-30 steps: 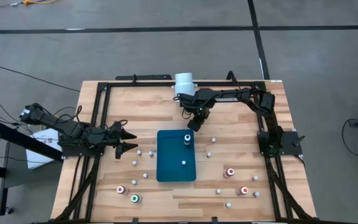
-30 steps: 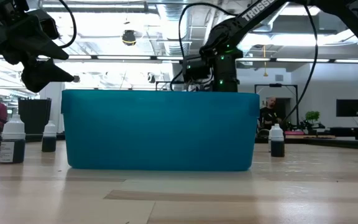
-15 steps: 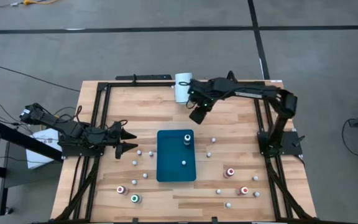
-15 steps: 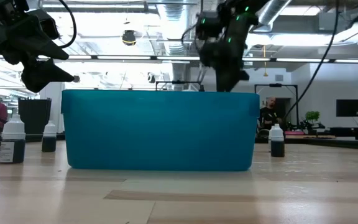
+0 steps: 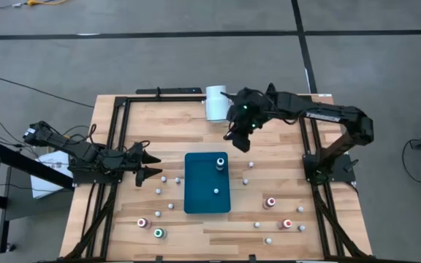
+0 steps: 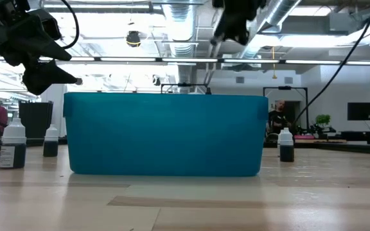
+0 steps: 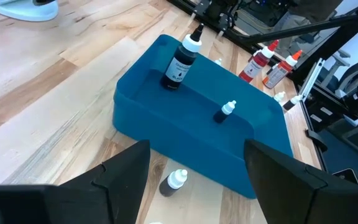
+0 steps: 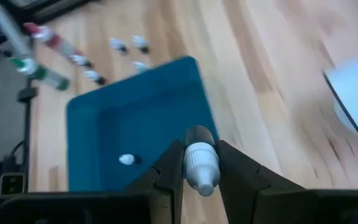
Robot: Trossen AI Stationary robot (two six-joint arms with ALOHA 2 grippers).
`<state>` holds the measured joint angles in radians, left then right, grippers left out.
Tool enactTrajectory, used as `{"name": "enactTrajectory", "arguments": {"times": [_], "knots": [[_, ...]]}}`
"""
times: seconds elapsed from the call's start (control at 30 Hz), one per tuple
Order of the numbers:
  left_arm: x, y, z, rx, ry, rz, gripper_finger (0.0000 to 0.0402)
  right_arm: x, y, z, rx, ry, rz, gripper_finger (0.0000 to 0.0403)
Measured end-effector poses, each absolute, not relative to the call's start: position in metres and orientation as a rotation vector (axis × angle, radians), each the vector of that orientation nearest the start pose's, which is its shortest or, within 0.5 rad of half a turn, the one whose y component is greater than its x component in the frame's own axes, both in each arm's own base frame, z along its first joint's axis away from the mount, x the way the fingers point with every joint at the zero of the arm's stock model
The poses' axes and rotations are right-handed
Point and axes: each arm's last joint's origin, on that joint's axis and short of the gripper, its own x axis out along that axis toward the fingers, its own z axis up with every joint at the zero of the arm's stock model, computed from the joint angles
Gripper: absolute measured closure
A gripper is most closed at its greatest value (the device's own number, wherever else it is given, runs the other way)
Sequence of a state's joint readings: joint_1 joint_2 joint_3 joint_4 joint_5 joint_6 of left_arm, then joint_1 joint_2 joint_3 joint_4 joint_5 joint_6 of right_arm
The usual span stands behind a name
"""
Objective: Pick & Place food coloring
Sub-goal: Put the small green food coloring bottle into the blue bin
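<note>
The food coloring is a set of small bottles. Two stand in the teal tray (image 5: 196, 197): a taller dark one (image 5: 221, 162) and a tiny one (image 5: 215, 191). Others stand scattered on the wood, such as a red-topped one (image 5: 270, 202) and a green-topped one (image 5: 158, 233). My right gripper (image 5: 240, 141) hangs high over the table just beyond the tray's far edge, shut on a small white-capped bottle (image 8: 201, 167). My left gripper (image 5: 155, 165) waits open at the table's left, pointing at the tray. My right gripper pinches the small bottle by its white ribbed cap (image 8: 201, 163) between the two fingers (image 8: 169, 171). The fingers slant down toward the table's near left. The bottle is lifted clear, high above the tray; the fingers hide most of its body.
A large white cylinder (image 5: 215, 102) stands at the far edge, close to my right arm. Loose bottles lie left of the tray (image 5: 164, 178) and right of it (image 5: 245, 181). A dark frame (image 5: 115, 146) rings the table.
My right gripper has stayed shut and risen from table height behind the tray's far edge to high above it. It has drifted a little toward the table's right edge and tipped from pointing straight down to a slant.
</note>
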<state>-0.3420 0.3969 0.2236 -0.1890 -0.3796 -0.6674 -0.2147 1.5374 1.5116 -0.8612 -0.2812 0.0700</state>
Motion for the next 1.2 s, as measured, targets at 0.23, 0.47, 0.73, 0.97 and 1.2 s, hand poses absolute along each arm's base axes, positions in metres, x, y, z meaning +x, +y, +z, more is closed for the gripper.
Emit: {"name": "enactTrajectory", "arguments": {"times": [0.23, 0.47, 0.73, 0.97, 1.2], "knots": [[0.114, -0.029, 0.189, -0.533, 0.312, 0.148, 0.0149, 0.322, -0.017, 0.364, 0.112, 0.701, 0.207, 0.0332], [0.114, -0.029, 0.189, -0.533, 0.312, 0.147, 0.0149, 0.332, 0.027, 0.368, 0.007, 0.596, 0.343, 0.0332], [0.114, -0.029, 0.189, -0.533, 0.312, 0.146, 0.0149, 0.33, 0.051, 0.371, -0.035, 0.575, 0.344, 0.0332], [0.114, -0.029, 0.189, -0.535, 0.313, 0.143, 0.0149, 0.331, 0.051, 0.371, -0.006, 0.575, 0.33, 0.0332], [0.114, -0.029, 0.189, -0.532, 0.314, 0.143, 0.0149, 0.342, 0.051, 0.361, 0.119, 0.609, 0.25, 0.0332]]}}
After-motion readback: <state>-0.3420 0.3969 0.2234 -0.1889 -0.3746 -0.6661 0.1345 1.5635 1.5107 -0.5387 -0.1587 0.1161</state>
